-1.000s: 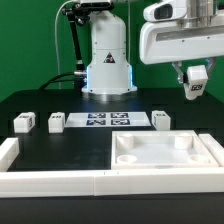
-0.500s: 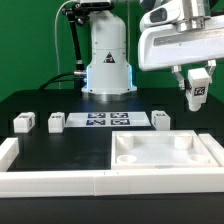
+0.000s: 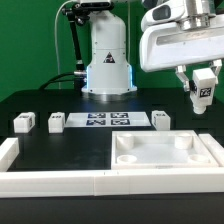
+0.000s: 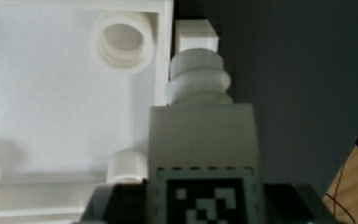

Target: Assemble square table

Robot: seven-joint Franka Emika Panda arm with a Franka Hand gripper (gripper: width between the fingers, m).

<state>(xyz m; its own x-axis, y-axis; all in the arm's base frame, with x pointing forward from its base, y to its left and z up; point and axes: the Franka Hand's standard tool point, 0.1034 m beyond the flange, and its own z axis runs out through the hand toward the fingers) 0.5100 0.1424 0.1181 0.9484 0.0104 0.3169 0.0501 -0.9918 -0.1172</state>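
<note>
We watch from two cameras. The exterior one stands off the arm, in front of the surface (image 3: 60, 150) and a little above it. It faces the arm's base (image 3: 108, 62) from a middling distance, so the whole working area fits in, with the near edge lowest in the picture. The wrist one rides on the arm and looks along the end effector (image 3: 204, 86) down onto the slab (image 4: 51, 110). It sits very near, so the leg (image 4: 202, 130) gripped there fills much of its picture. Both views share that leg and the slab.
</note>
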